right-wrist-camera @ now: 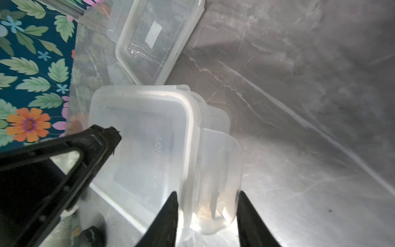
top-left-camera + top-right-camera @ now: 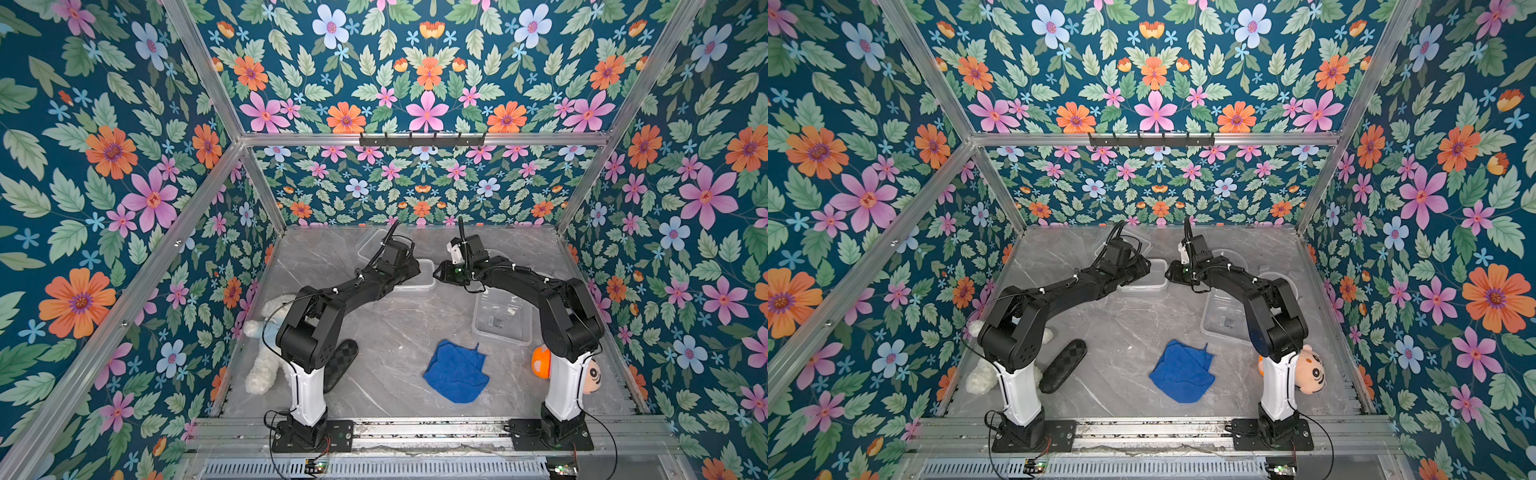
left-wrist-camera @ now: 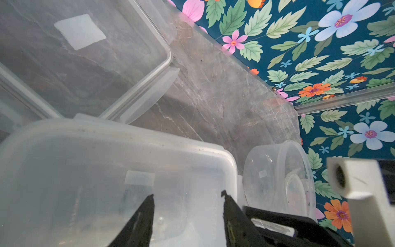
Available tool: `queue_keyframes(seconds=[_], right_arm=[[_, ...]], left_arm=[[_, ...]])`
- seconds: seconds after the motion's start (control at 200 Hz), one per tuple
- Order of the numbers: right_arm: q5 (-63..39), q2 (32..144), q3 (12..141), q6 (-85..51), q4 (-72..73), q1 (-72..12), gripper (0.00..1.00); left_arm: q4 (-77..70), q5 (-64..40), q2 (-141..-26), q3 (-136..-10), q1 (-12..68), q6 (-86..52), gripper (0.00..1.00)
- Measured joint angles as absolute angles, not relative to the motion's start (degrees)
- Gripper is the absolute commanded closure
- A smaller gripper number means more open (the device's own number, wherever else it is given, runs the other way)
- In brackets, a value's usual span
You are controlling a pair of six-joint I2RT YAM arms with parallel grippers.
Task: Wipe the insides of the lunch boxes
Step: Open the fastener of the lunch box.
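Observation:
At the middle rear of the table stands the smaller rectangular lunch box, its lid on. My left gripper is open, and its fingertips rest at the lid's edge. The open right gripper straddles a latch flap on that lid's side and does not pinch it. The large square lunch box stands open under my right arm. The round lunch box sits just beyond the rectangular one. The blue cloth lies crumpled on the table in both top views, held by neither gripper.
A flat clear lid lies behind the rectangular box near the back wall. A white plush and a black checkered case lie by the left arm's base. An orange and face-printed plush sits by the right base.

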State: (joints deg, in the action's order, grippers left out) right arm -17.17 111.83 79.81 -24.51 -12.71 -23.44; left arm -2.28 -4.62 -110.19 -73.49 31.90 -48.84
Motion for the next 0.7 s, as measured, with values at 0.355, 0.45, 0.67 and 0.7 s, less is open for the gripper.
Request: queue_keyframes(seconds=[0.355, 0.45, 0.67, 0.7], right_arm=[[-14.8, 104.7, 83.7, -20.4, -22.8, -25.8, 1.00], [-14.9, 107.7, 89.9, -19.6, -25.5, -28.0, 1.00], [-14.9, 119.1, 105.9, -18.5, -33.1, -32.1, 1.00], [-14.8, 120.4, 107.5, -18.5, -33.9, -32.2, 1.00]], left_arm=[[12.3, -9.1, -98.5, -79.0, 28.2, -45.8, 0.42], [10.1, -10.7, -95.7, -75.2, 23.3, -44.8, 0.42], [3.5, -18.5, -96.8, -62.8, 14.9, -46.2, 0.40], [1.6, -19.8, -97.7, -62.0, 14.6, -46.2, 0.40]])
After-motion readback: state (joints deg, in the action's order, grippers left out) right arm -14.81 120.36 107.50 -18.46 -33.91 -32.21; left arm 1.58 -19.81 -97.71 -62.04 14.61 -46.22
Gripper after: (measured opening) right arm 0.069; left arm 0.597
